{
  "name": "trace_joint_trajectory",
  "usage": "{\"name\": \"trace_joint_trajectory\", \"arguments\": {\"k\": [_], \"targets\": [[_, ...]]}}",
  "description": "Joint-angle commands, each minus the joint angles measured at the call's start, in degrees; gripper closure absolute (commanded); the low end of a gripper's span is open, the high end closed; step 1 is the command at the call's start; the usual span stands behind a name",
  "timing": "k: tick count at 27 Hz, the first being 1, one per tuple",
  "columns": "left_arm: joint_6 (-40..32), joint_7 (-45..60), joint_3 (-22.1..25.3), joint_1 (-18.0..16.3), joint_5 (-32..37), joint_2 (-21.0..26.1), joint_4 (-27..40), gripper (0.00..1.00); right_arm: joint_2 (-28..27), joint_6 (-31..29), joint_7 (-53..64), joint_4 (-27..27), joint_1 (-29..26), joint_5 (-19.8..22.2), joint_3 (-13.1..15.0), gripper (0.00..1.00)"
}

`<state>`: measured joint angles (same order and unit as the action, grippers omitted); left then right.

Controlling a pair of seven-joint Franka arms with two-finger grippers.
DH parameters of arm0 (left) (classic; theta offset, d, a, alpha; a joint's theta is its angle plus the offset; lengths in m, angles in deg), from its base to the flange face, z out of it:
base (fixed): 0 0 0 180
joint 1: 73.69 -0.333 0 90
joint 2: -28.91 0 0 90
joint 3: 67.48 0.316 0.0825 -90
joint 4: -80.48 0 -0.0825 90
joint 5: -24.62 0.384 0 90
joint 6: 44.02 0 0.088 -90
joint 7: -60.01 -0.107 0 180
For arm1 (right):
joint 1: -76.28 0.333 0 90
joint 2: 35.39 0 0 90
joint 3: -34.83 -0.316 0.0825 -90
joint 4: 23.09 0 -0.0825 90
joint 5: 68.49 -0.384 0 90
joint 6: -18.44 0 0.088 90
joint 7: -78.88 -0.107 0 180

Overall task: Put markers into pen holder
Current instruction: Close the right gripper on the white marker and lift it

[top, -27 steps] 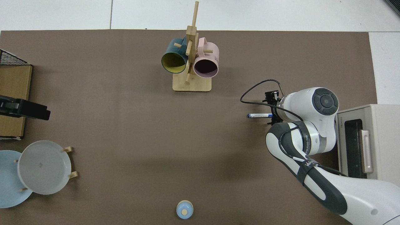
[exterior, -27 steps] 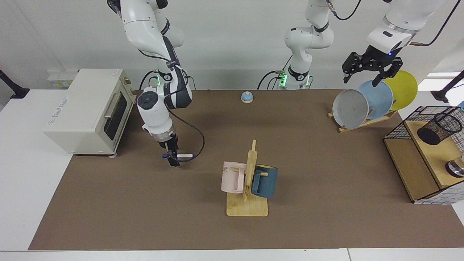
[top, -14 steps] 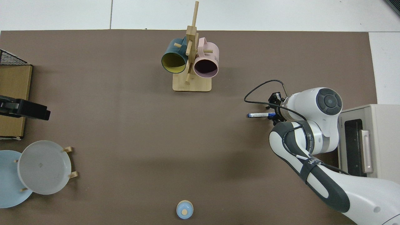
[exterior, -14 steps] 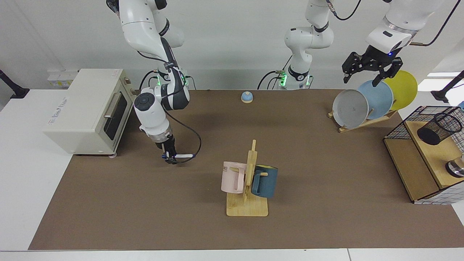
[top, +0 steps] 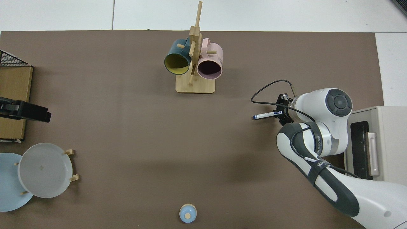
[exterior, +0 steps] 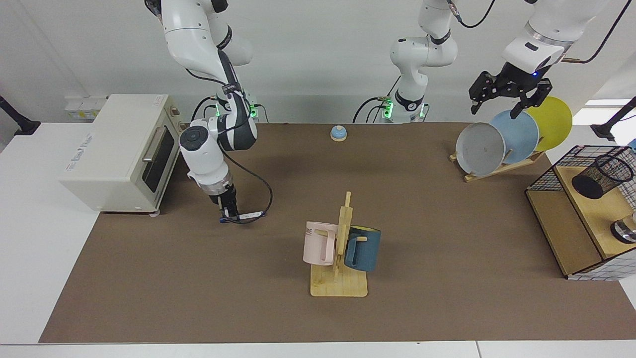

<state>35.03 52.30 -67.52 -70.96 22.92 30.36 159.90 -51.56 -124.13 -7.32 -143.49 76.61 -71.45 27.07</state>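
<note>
A slim white marker [exterior: 250, 215] [top: 265, 115] with blue ends sticks out sideways from my right gripper [exterior: 227, 215] [top: 280, 112], which is shut on one end of it, just above the brown mat near the toaster. The marker tilts slightly in the top view. The pen holder [exterior: 601, 175], a small black mesh cup, leans on the wooden shelf at the far right of the facing view; it is out of the top view. My left gripper [exterior: 498, 106] [top: 24, 111] hangs open above the plate rack, holding nothing.
A white toaster oven [exterior: 119, 151] stands close behind the right arm. A wooden mug tree [exterior: 339, 248] with a pink and a blue mug is mid-table. Plates on a rack [exterior: 502, 141], a wire-grid basket [exterior: 546, 171], a small bell [exterior: 338, 133] and a round metal object [exterior: 625, 231] are also there.
The right gripper has drawn back a little toward the toaster and shut on the marker, which now tilts instead of lying level. The left arm has not moved.
</note>
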Motion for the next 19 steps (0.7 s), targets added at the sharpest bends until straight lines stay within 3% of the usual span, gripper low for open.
{"name": "trace_joint_trajectory", "arguments": {"k": [1, 14, 19], "targets": [[-0.65, 0.59, 0.4, 0.35, 0.65, -0.48, 0.3, 0.0, 5.17, 4.92, 1.21, -0.28, -1.3, 0.67, -0.68, 1.0], [-0.47, 0.59, 0.31, 0.62, 0.56, -0.48, 0.3, 0.0, 12.82, 22.32, 1.3, 7.27, 0.37, 0.67, -0.76, 1.0], [-0.65, 1.12, -0.04, 0.97, 0.47, -0.57, 0.39, 0.0, 17.47, 26.1, 2.35, 8.07, 0.37, 0.5, -0.85, 1.0]]}}
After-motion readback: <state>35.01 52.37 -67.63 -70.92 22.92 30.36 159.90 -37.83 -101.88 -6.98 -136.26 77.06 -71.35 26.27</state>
